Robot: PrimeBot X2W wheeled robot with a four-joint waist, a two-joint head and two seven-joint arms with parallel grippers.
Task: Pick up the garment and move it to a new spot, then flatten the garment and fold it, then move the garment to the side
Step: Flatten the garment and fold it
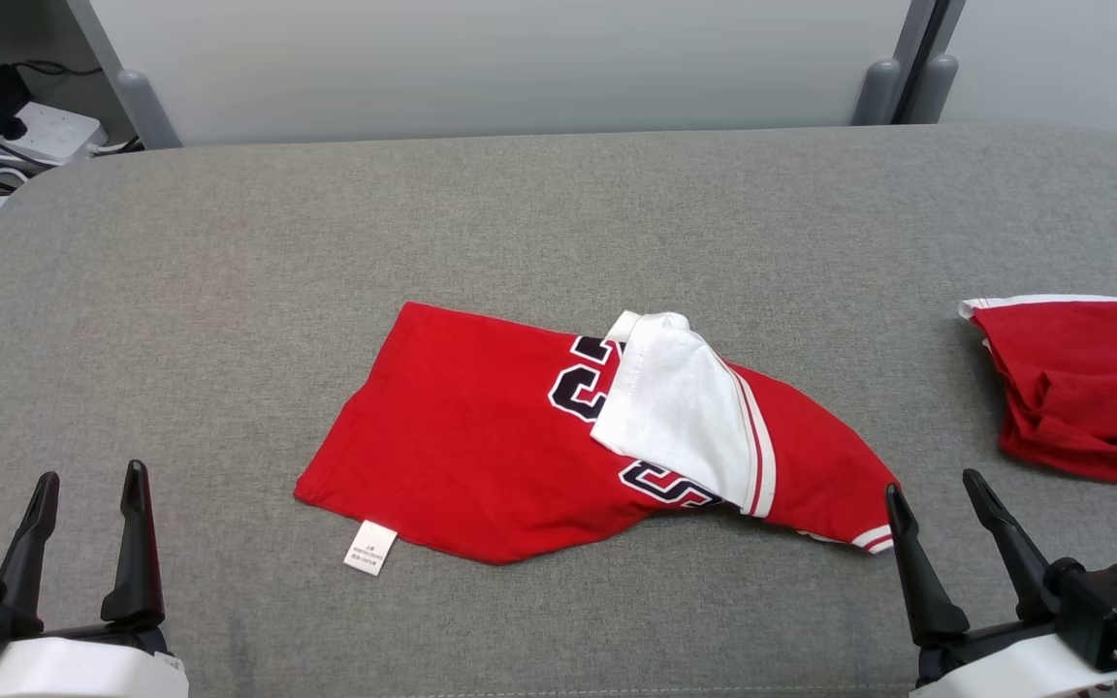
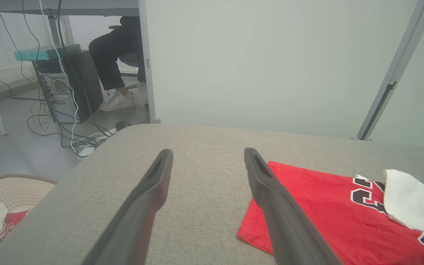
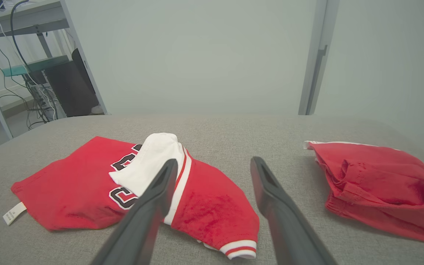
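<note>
A red garment (image 1: 481,441) with dark lettering and a white flap (image 1: 680,407) folded over it lies rumpled in the middle of the grey padded surface (image 1: 229,252); a white label (image 1: 370,548) sticks out at its near edge. The same garment (image 2: 329,209) (image 3: 76,187) appears in both wrist views. My left gripper (image 1: 88,485) stands open at the lower left, well clear of the cloth. My right gripper (image 1: 937,485) stands open at the lower right, its left finger just beside the garment's striped cuff (image 1: 874,538). In the wrist views the left gripper (image 2: 208,156) and right gripper (image 3: 215,163) hold nothing.
A second red garment (image 1: 1082,388) lies bunched at the right edge of the surface. Cables and a power strip (image 1: 25,126) sit on the floor at the far left. A basket (image 2: 2,198) with cloth stands beside the surface, and a person's legs (image 2: 112,62) are under a desk beyond.
</note>
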